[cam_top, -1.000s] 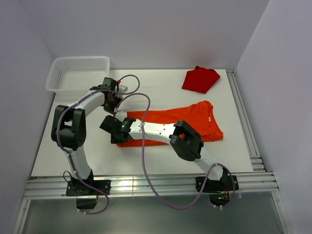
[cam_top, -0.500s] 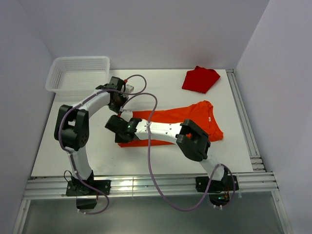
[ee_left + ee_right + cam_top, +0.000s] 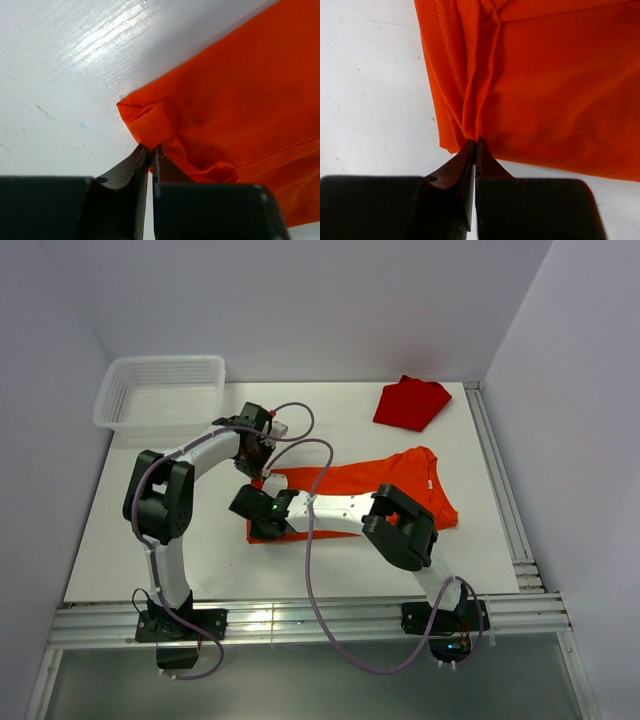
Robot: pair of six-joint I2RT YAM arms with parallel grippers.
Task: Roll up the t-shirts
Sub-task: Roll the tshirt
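Left end effector (image 3: 150,151), right end effector (image 3: 476,144): tight on creased orange t-shirt (image 3: 240,100) (soft cloth)

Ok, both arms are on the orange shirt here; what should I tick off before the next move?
1. Left end effector pinching the orange t-shirt at its corner: ok.
2. Right end effector pinching a bunched fold of the same edge: ok.
3. Both grips at the same end of the shirt, seen from the top view: ok.
4. Cloth lying flat ahead of the roll: cannot tell, the right arm covers the middle.
5. Red t-shirt apart from the orange one: ok.
6. Basket apart from the shirt: ok.
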